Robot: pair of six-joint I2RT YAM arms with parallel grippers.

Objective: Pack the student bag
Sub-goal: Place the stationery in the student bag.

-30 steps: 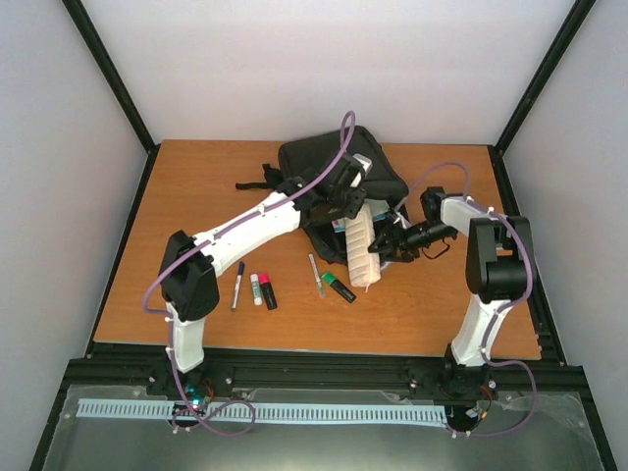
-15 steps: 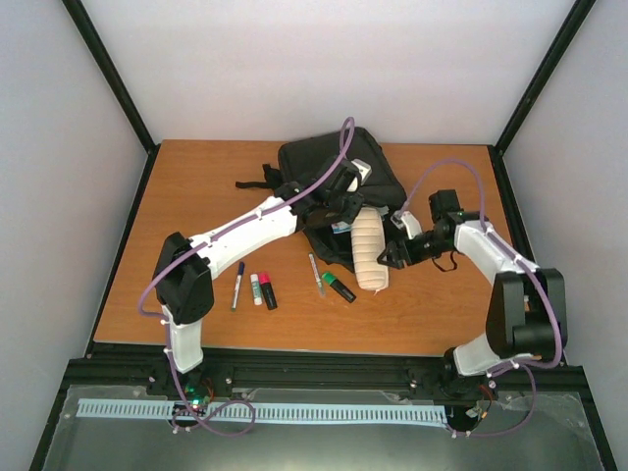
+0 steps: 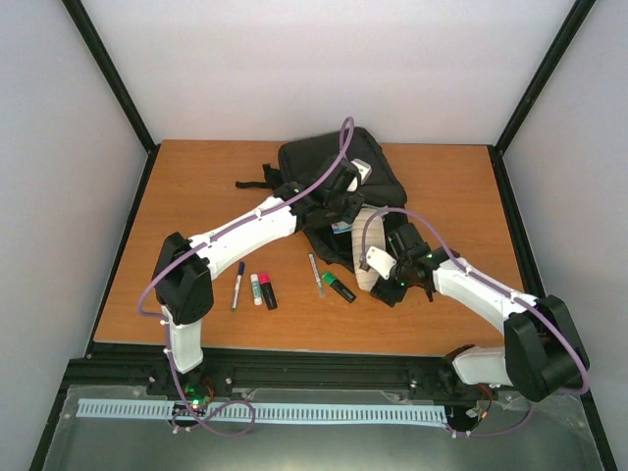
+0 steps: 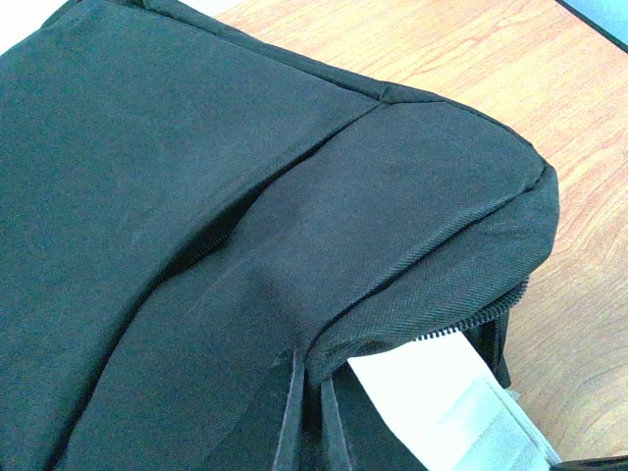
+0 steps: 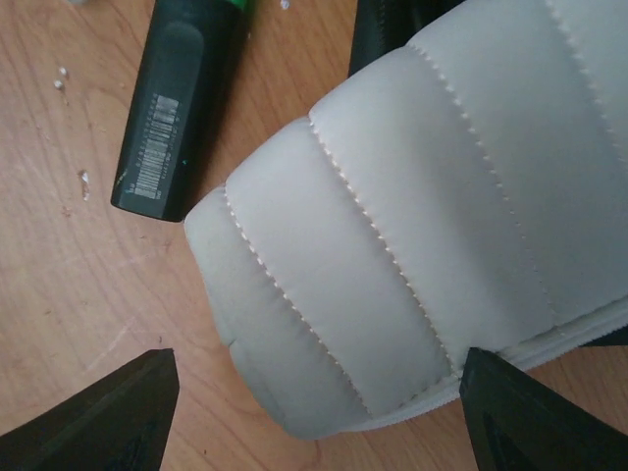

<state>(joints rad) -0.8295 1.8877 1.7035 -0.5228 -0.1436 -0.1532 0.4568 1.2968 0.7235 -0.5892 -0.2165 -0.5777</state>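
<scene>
Two grippers in view | student bag (image 3: 329, 162): lies at far middle of table (image 3: 196, 196), zip mouth gaping toward near side | left gripper (image 4: 309, 392): pressed together, pinches bag fabric beside zip | right gripper (image 5: 314, 392): spread wide, straddles rounded end of cream quilted pouch (image 5: 422, 206), fingers (image 5: 108, 412) apart from it | black-green highlighter (image 5: 177, 108): lies just beside pouch on wood

1 blk bag (image 3: 314, 162), 1 pouch (image 5: 412, 196), 5 pens/mkrs (image 3: 237, 285)

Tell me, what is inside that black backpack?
Something white shows through the zip opening of the black backpack; what it is I cannot tell. The black fabric covers the rest of the inside.
</scene>
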